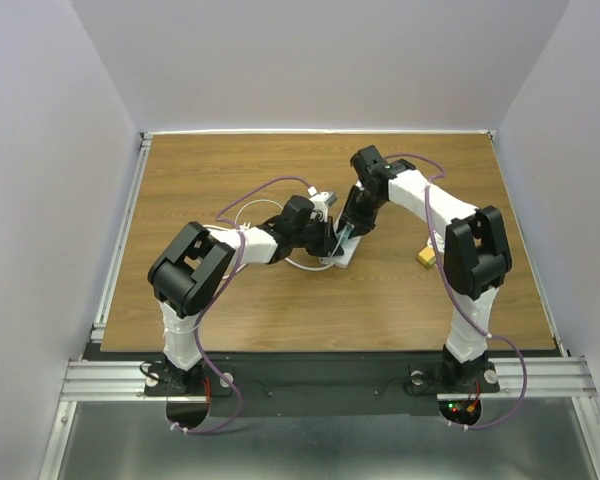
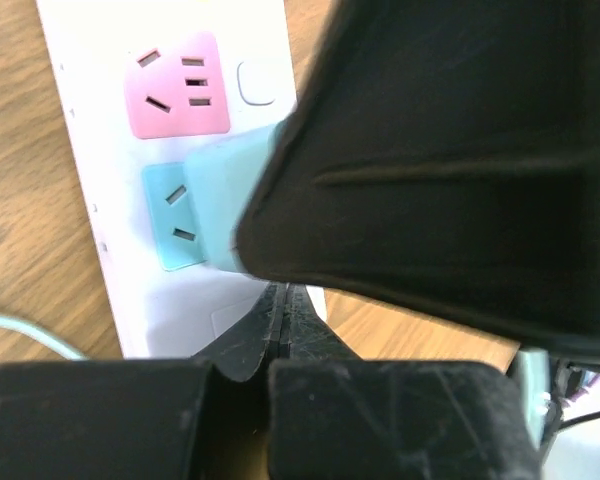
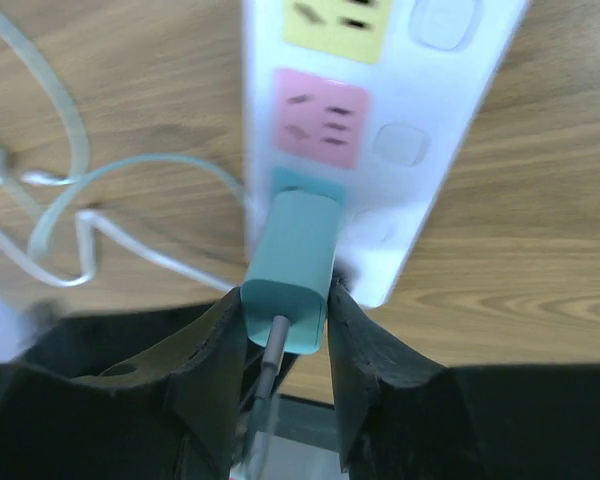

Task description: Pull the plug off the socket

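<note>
Clutter first: loose loops of thin white cord (image 3: 80,215) just left of the socket (image 3: 380,130), plus a small yellow block (image 1: 426,258) off to the right by the right arm's elbow. Socket itself slanted near the middle of the table (image 1: 280,310), with plenty of bare wood toward every edge. Teal plug (image 3: 292,265) held over the cyan face next to the pink one, last in the row before the strip's end. Tight clamp from the right gripper (image 3: 285,298) on the plug's two sides, grey lead poking out the back between the fingers. Then the left gripper (image 2: 280,300), pinched closed, tips down on the strip's white body just past the cyan face. Can't see much from the left wrist, black bulk of the other gripper hogging most of it. From above, barely any strip showing under both wrists.
</note>
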Robot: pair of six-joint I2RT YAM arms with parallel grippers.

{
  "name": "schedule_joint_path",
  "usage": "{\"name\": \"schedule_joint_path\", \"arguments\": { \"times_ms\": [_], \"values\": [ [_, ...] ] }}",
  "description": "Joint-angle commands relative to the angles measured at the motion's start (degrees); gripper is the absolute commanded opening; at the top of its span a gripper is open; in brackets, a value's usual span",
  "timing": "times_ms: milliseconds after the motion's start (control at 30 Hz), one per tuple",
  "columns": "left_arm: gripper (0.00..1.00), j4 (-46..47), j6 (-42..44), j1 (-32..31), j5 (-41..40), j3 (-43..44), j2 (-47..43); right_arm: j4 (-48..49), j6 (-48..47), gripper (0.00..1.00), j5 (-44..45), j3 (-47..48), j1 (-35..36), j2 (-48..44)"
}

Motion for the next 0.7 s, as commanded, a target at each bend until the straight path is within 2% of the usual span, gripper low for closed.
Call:
{"name": "schedule_joint_path", "arguments": {
  "times_ms": [0,167,300,333,433,600,667],
  "values": [
    [0.00,-7.15,2.07,0.55,-2.98,-4.27,1.81,1.12,-0.90,0.00,-1.39,9.51,-0.79,-2.76],
    [0.00,-6.63,2.24,1.25,-2.62,-4.80,2.25,-1.34,-1.17,0.00,-1.31,14.08,-1.33,-2.58],
    [0.00,-6.36,2.07,1.60,-2.53,-5.15,1.64,-5.73,-2.39,0.00,2.63,15.14,-1.50,-3.28],
    [0.00,-6.45,2.07,1.86,-2.45,-5.24,1.38,-6.79,-2.75,0.00,6.30,14.54,-1.68,-4.68],
    [0.00,-6.28,1.89,2.04,-2.36,-5.32,-0.20,-8.56,-3.54,0.00,12.13,8.83,-2.21,-8.89],
    [0.00,-7.06,1.98,2.83,-1.83,-3.66,-2.93,-8.38,-5.29,0.00,12.23,-0.31,-2.47,-21.27],
    [0.00,-8.12,2.07,3.27,-1.39,-1.73,-3.46,-8.38,-4.51,0.01,15.74,-6.17,-2.38,-24.89]
  ]
}}
